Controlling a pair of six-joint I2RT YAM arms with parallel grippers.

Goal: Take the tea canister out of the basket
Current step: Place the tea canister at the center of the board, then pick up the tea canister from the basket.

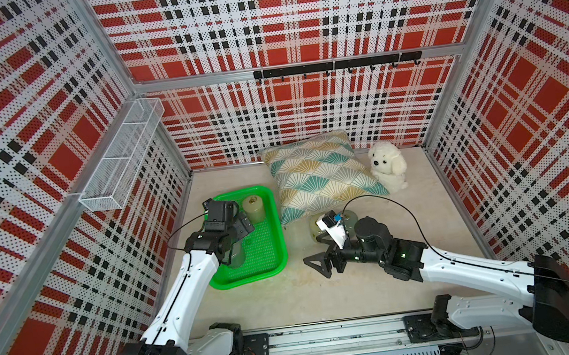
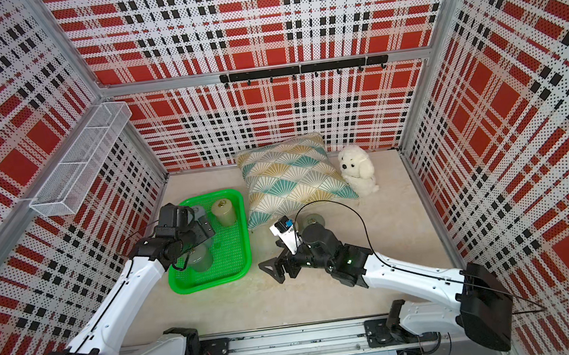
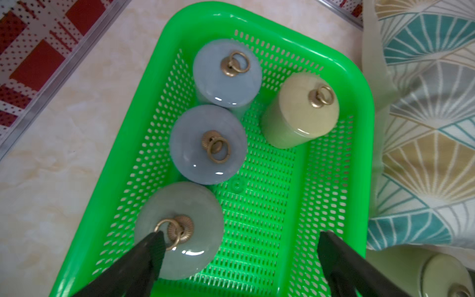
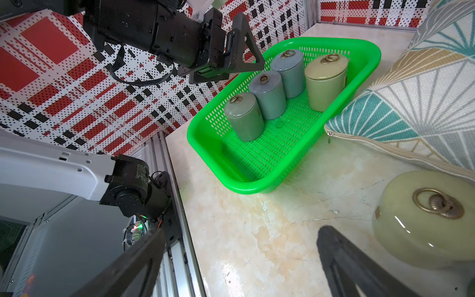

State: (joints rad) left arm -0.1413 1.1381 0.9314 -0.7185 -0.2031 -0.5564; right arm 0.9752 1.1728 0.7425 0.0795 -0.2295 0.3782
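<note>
Left gripper (image 1: 245, 228) hovers over the basket (image 1: 250, 275) in a top view. Left wrist: jaws wide, one finger above the grey-green canister (image 3: 180, 231) inside, so shift sideways to straddle it. Right wrist: it stands upright close beside a blue-grey canister (image 4: 267, 97); descend straight.

My beige marbled tabletop (image 1: 289, 294) carries the green basket (image 1: 265, 249). Just beside the basket lies a fan-patterned cushion (image 1: 322, 174). A pale green tea canister (image 4: 424, 221) rests near the basket, on that same side. A white plush dog (image 1: 388, 170) sits well apart from it.
</note>
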